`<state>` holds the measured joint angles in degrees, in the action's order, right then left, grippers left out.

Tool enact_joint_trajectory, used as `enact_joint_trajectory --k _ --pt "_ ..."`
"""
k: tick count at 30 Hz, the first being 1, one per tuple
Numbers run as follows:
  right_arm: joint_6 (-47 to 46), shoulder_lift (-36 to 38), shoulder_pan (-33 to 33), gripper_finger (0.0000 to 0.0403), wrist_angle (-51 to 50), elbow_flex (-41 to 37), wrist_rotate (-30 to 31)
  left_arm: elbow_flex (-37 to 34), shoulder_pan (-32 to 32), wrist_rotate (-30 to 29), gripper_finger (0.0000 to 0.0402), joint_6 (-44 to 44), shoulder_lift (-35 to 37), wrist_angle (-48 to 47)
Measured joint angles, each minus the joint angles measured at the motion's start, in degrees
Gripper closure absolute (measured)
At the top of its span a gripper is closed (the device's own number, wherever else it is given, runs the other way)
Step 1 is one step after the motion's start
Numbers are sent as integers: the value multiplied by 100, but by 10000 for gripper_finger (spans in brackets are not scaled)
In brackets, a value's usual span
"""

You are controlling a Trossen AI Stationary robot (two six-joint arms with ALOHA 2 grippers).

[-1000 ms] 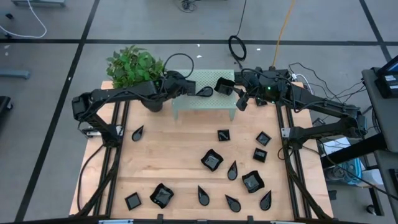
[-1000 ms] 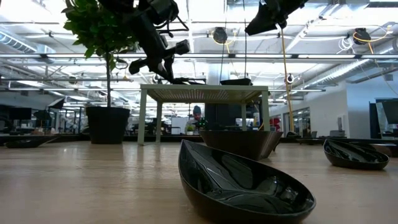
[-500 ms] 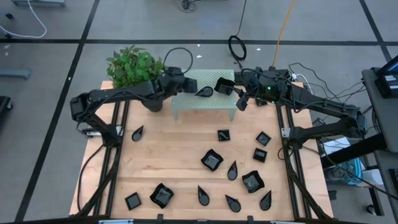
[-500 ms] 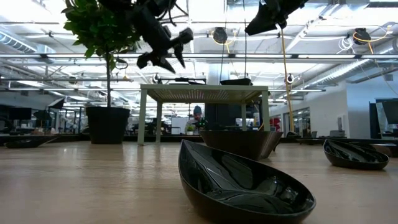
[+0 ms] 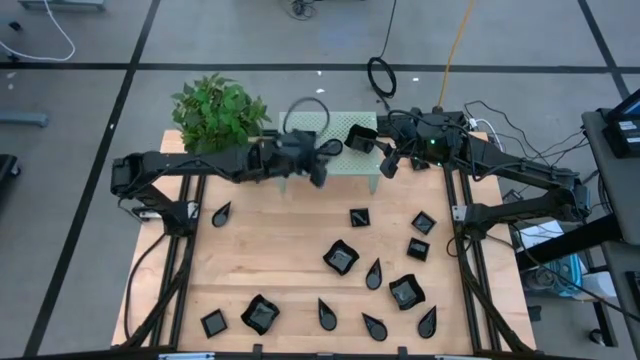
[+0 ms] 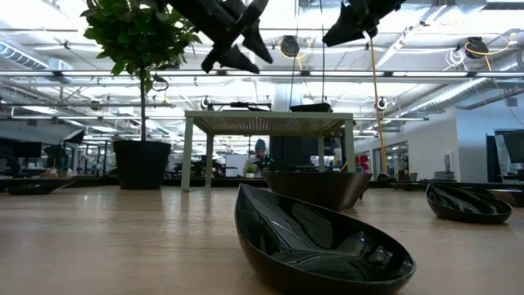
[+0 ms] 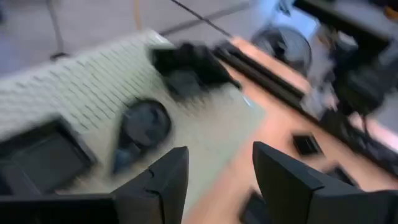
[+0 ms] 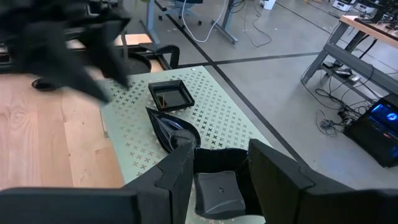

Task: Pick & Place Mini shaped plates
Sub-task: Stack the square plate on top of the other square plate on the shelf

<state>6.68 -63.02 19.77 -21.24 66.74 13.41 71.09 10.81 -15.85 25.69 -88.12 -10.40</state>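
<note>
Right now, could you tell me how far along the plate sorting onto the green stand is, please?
Done: a teardrop plate and two square plates lie on the green stand. In hand: nothing; the left gripper is open and empty beside the stand, and the right gripper hangs open at its other end. Left: about twelve plates are scattered on the wooden table.

A leafy green potted plant (image 5: 215,108) stands at the wooden table's (image 5: 280,250) far left corner, beside a pale green perforated metal stand (image 5: 355,165).
</note>
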Motion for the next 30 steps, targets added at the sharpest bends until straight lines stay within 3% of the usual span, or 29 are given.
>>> enact_joint_trajectory --k 4,8,17,22,30 --pt "0 0 0 261 0 0 0 0 -448 38 220 178 0 -403" --pt "0 0 0 261 0 0 0 0 -850 79 220 955 0 -1099" --pt "0 0 0 261 -2 2 0 0 -1806 768 220 2391 0 -2521" --pt "0 0 0 261 -1 0 0 0 -2614 1090 220 3442 -29 -2935" --pt "1 0 1 261 -1 0 0 0 -4010 955 220 5126 -42 -3432"
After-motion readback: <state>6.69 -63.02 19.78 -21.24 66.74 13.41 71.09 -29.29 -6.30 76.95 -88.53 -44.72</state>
